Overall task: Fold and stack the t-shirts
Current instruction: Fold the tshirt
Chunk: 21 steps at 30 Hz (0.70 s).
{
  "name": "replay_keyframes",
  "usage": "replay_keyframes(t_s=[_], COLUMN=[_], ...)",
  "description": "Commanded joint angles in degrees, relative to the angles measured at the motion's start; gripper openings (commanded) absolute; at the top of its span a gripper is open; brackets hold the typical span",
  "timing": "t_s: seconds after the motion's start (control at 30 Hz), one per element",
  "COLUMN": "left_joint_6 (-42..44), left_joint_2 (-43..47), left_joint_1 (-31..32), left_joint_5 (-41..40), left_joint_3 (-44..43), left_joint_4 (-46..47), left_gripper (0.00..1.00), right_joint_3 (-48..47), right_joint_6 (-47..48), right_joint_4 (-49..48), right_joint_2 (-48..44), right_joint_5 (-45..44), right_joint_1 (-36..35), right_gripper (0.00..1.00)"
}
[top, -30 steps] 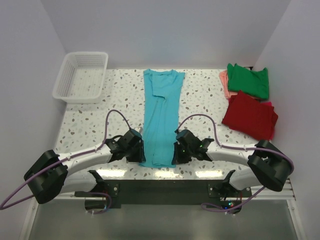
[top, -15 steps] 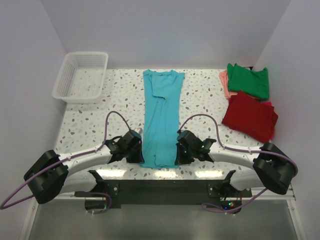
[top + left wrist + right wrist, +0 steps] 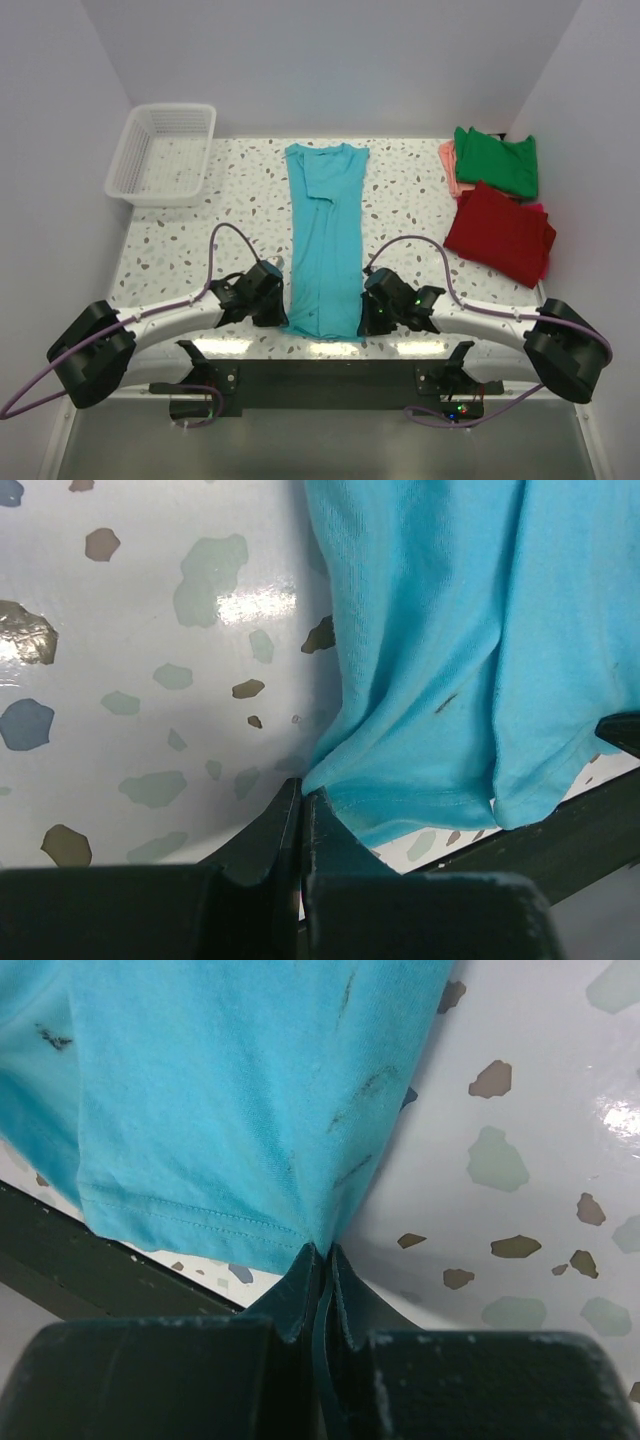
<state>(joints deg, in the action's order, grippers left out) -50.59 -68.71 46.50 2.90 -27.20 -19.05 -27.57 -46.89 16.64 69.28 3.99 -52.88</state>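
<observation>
A turquoise t-shirt lies as a long narrow strip down the middle of the table, collar at the far end. My left gripper is shut on its near left hem corner. My right gripper is shut on the near right hem corner. The hem lies just short of the table's front edge. At the far right lie a green t-shirt over a salmon-pink one, with a red t-shirt in front of them.
A white lattice basket stands at the far left corner. The speckled table ends just behind both grippers at a dark front edge. Purple cables arc over each arm.
Both grippers closed on the hem corners. The right gripper moved outward to the right, and the shirt's near end spread wider.
</observation>
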Motion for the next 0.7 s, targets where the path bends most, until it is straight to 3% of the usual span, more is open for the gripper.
replay_keyframes(t_s=[0.0, 0.3, 0.67], left_joint_6=[-1.1, -1.8, -1.8], left_joint_2=[0.4, 3.3, 15.5], left_joint_1=[-0.1, 0.4, 2.1], left_joint_5=[-2.7, 3.1, -2.1], left_joint_3=[2.3, 3.8, 2.5], left_joint_4=[-6.1, -1.3, -2.0], left_gripper=[0.0, 0.0, 0.0], right_joint_3=[1.9, 1.3, -4.3], right_joint_6=[0.8, 1.3, 2.9], right_joint_4=[0.1, -1.2, 4.1], right_joint_2=[-1.2, 0.2, -5.8], right_joint_5=[0.3, 1.2, -2.1], right_joint_1=[-0.3, -0.3, -0.3], right_gripper=[0.0, 0.0, 0.0])
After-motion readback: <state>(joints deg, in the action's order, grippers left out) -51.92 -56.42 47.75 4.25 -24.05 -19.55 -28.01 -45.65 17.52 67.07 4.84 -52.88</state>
